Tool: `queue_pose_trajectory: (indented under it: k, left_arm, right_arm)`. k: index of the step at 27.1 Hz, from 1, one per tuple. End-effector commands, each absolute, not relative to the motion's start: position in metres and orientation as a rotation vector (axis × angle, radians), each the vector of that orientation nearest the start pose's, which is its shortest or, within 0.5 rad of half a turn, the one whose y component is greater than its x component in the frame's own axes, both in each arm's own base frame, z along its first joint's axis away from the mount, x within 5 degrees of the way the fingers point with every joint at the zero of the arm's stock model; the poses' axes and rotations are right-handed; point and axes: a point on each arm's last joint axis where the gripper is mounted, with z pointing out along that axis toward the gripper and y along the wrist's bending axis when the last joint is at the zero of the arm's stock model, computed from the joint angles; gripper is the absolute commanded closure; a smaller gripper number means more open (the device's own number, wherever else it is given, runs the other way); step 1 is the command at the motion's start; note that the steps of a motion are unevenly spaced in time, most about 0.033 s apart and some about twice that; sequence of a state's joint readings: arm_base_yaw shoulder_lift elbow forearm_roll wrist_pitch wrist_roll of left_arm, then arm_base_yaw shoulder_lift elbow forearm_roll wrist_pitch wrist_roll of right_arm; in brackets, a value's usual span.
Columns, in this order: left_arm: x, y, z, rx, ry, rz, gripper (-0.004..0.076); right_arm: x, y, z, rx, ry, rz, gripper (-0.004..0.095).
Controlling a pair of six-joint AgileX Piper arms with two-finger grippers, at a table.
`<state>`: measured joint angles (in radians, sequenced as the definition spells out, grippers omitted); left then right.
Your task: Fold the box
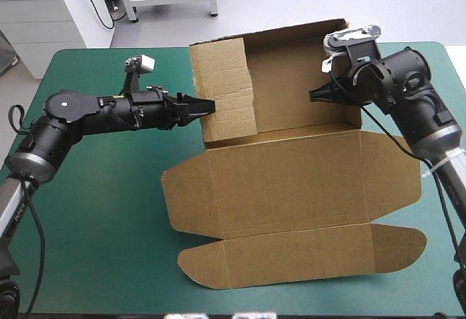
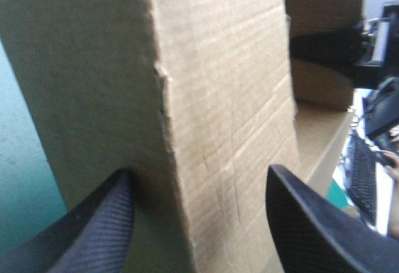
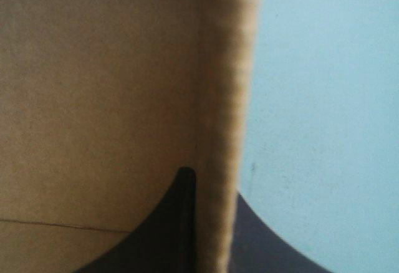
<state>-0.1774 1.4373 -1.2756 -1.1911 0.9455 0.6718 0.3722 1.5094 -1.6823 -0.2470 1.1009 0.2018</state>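
Teal-green cover [image 1: 95,210] carries the brown box [image 1: 291,180] mid-table, long axis running side to side. My left pincer [image 1: 207,106] stands open astride its raised left wall [image 1: 226,93]; my right pincer [image 1: 314,95] pinches the opposite wall [image 3: 218,98].

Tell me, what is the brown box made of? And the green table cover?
The box looks like corrugated cardboard: matte brown, with fine ribbed lines on its raised wall and creased fold lines. The teal-green cover seems smooth and matte, perhaps rubber or vinyl; the pictures leave that open.
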Motion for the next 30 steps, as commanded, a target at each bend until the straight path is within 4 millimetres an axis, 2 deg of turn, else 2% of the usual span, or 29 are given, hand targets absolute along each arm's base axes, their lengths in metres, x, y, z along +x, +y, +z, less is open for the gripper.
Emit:
queue_pose_trajectory:
  k: [1, 5, 11, 22, 27, 29, 30]
  left_arm:
    - [0.279, -0.130, 0.398, 0.367, 2.039, -1.121, 0.0292]
    - [0.282, -0.131, 0.391, 0.303, 2.099, -0.997, 0.0292]
    - [0.288, -0.129, 0.393, 0.189, 2.078, -0.952, 0.0292]
    - [0.281, -0.160, 0.400, 0.171, 1.984, -0.961, 0.0360]
    - [0.275, -0.175, 0.401, 0.182, 1.960, -0.911, 0.0439]
    - [0.272, -0.179, 0.398, 0.213, 1.978, -0.872, 0.0505]
    - [0.272, -0.178, 0.398, 0.219, 1.985, -0.860, 0.0620]
  right_arm:
    - [0.287, 0.105, 0.457, -0.248, 2.209, -0.032, 0.0921]
    - [0.284, 0.112, 0.457, -0.264, 2.199, -0.042, 0.0921]
    - [0.278, 0.114, 0.462, -0.262, 2.181, -0.056, 0.0921]
    - [0.272, 0.118, 0.463, -0.245, 2.180, -0.100, 0.0922]
    - [0.272, 0.117, 0.463, -0.222, 2.179, -0.098, 0.0921]
    - [0.272, 0.117, 0.463, -0.222, 2.179, -0.098, 0.0921]
    - [0.272, 0.117, 0.463, -0.220, 2.179, -0.097, 0.0922]
